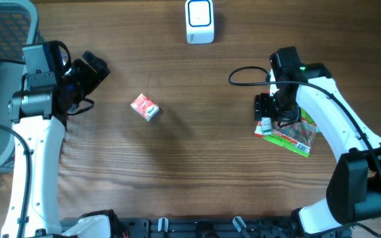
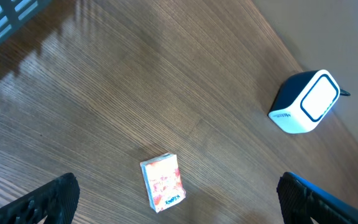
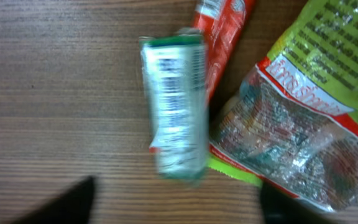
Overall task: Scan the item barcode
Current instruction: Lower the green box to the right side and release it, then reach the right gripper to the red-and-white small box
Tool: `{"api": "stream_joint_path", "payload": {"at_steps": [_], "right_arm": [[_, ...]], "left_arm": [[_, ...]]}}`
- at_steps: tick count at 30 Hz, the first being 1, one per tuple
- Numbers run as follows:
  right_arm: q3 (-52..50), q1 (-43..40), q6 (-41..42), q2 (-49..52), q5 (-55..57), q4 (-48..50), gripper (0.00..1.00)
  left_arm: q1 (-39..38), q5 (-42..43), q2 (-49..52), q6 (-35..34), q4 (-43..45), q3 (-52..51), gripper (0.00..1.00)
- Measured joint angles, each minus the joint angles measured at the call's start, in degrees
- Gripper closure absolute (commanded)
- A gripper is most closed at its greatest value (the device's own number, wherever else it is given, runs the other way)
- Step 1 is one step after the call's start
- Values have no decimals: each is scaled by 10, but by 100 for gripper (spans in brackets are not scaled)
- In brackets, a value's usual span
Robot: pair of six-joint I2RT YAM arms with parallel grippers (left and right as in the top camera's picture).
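Observation:
The white and blue barcode scanner [image 1: 199, 20] stands at the table's far middle, also in the left wrist view [image 2: 304, 102]. A small red box [image 1: 144, 107] lies left of centre, and my left gripper [image 1: 91, 69] hangs open up and to its left; from the wrist the box [image 2: 163, 182] shows between the spread fingers [image 2: 51, 198]. My right gripper [image 1: 268, 112] is open over a pile at the right. A blurred green and white box with a barcode [image 3: 176, 106] lies ahead of the right gripper [image 3: 176, 208], touching neither finger.
Beside the green and white box lie a red packet [image 3: 219, 37] and a green and red snack bag [image 3: 303, 118], the bag also seen from above [image 1: 296, 135]. A grey basket [image 1: 2, 39] stands at the table's left edge. A black cable [image 1: 243, 76] loops by the right arm.

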Motion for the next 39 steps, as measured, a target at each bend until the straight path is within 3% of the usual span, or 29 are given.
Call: {"api": "stream_joint_path", "payload": {"at_steps": [6,12,14,18,21,23,28,31,39], "right_arm": [[-2,0,-1,0,-12,23,0],[-6,4,15,0,-204,142,0],[-6,19,55,0,-250,185,10],[-7,80,125,0,-284,265,20],[-7,175,149,0,-236,292,19],[-7,245,150,0,-175,322,7],[-7,369,120,0,-3,407,1],[-7,405,112,2,53,436,26],[-7,413,32,46,64,566,34]], "left_arm": [[0,0,0,0,0,0,0],[0,0,0,0,0,0,0],[0,0,0,0,0,0,0],[0,0,0,0,0,0,0],[0,0,0,0,0,0,0],[0,0,0,0,0,0,0],[0,0,0,0,0,0,0],[0,0,0,0,0,0,0],[0,0,0,0,0,0,0]]}}
